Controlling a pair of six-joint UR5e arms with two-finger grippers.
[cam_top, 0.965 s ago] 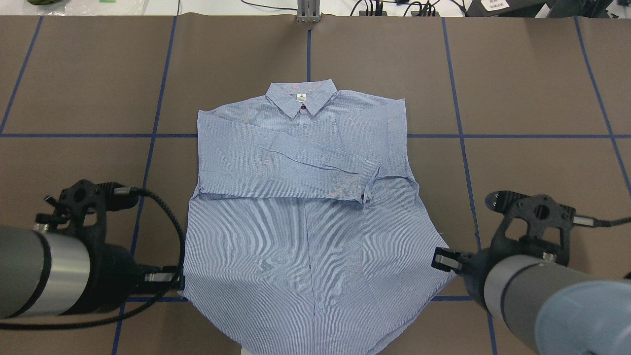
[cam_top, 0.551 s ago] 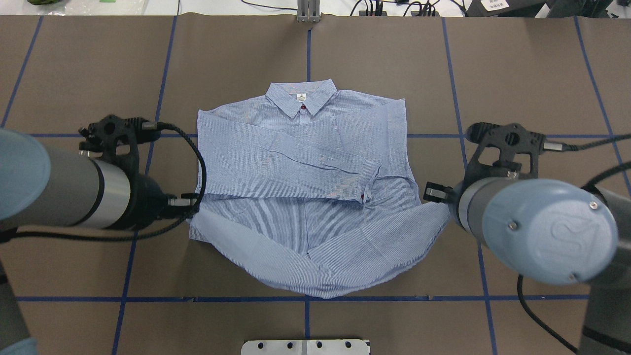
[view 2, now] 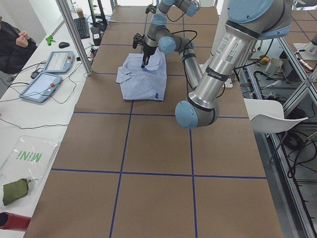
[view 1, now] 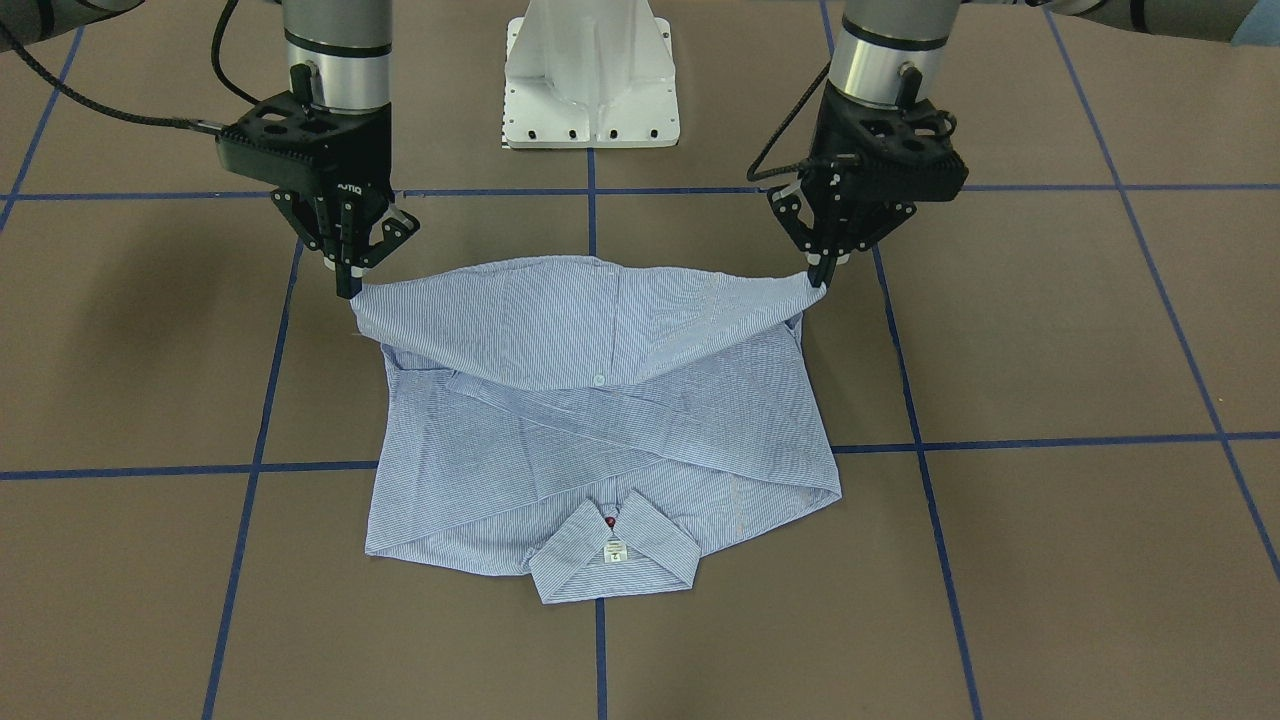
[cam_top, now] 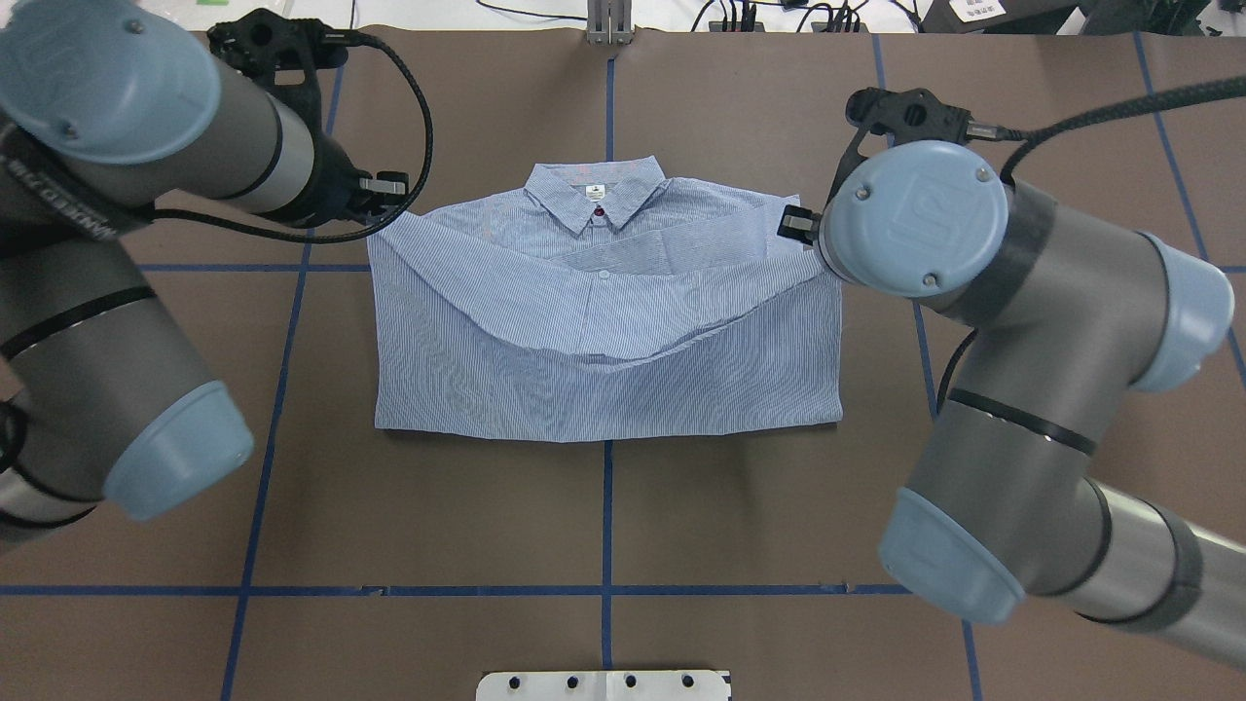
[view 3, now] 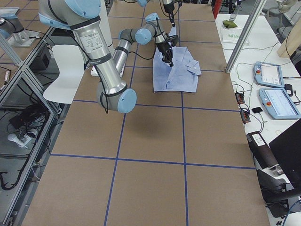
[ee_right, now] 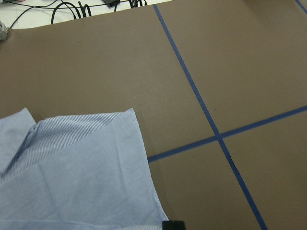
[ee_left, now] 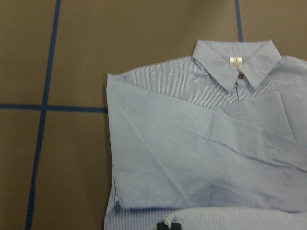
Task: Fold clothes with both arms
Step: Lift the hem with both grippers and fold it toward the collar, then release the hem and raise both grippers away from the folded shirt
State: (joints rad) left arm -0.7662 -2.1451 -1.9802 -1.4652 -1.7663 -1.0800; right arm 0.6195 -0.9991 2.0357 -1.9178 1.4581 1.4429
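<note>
The light blue striped shirt (cam_top: 604, 389) lies face up on the brown table, collar (cam_top: 596, 193) at the far side and sleeves folded across the chest. Its lower half is doubled over towards the collar, and the hem hangs in a sagging arc between the two grippers. In the front-facing view my left gripper (view 1: 822, 272) is shut on one hem corner of the shirt (view 1: 600, 420) and my right gripper (view 1: 350, 288) is shut on the other, both held well above the table. The left wrist view shows the collar (ee_left: 237, 67) and the folded sleeve ahead.
The white pedestal base (view 1: 590, 70) stands behind the shirt, between the arms. Blue tape lines (cam_top: 604, 589) cross the brown table. Cables (cam_top: 779, 15) lie along the far edge. A side bench with tablets (view 2: 49, 74) and a white chair (view 2: 267, 114) flank the table.
Both grippers have lifted the hem corners from the near edge and carried them away from the robot towards the collar. The shirt's lower half is now being folded over the upper half.
</note>
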